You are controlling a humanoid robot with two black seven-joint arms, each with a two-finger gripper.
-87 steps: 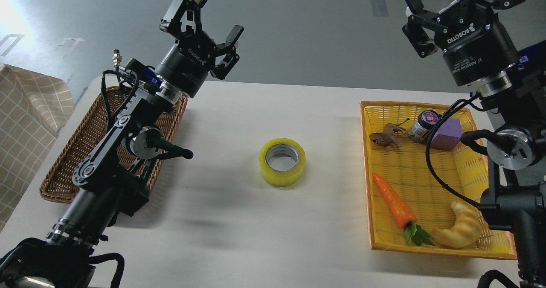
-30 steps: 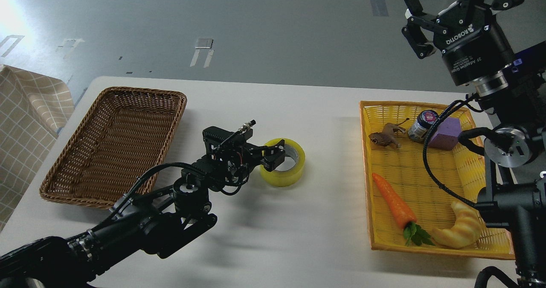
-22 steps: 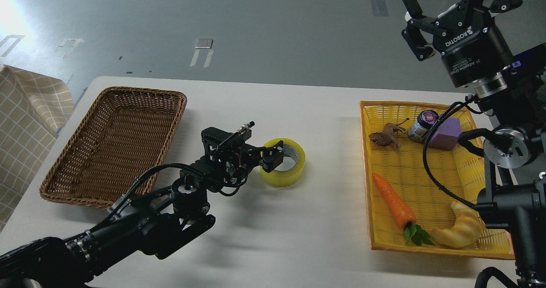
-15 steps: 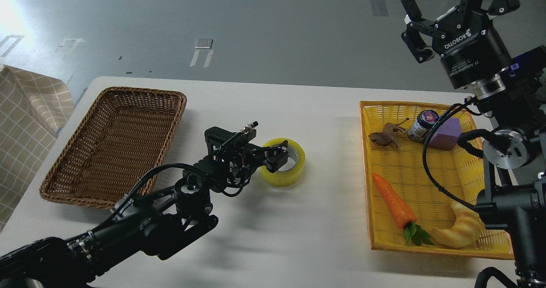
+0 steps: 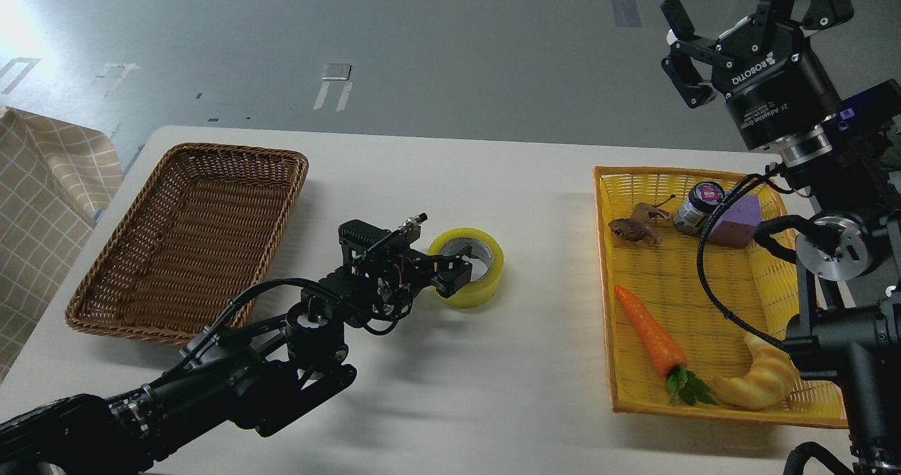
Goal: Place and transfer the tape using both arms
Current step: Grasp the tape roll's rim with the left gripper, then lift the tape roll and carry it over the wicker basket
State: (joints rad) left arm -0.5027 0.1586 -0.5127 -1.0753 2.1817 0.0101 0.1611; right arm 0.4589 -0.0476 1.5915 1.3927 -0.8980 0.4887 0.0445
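The tape (image 5: 480, 272), a yellow roll with a pale core, lies flat at the middle of the white table (image 5: 450, 390). My left arm reaches in low from the bottom left. Its gripper (image 5: 455, 267) is at the roll's left side, one finger inside the core and the other against the outer wall, still open around that wall. The roll rests on the table. My right gripper (image 5: 747, 7) is held high at the top right, above the far end of the yellow tray, with its fingers spread and nothing between them.
A brown wicker basket (image 5: 105, 278) stands at the left, with nothing in it. A yellow tray (image 5: 704, 278) at the right holds a toy animal (image 5: 635, 226), a small jar (image 5: 697, 206), a purple block (image 5: 739, 225), a carrot (image 5: 649, 331) and a croissant (image 5: 761, 376).
My left arm has come down from its raised pose to the tape, and its fingers, still nearly wide open, are straddling the roll's left wall. The right gripper has barely moved.
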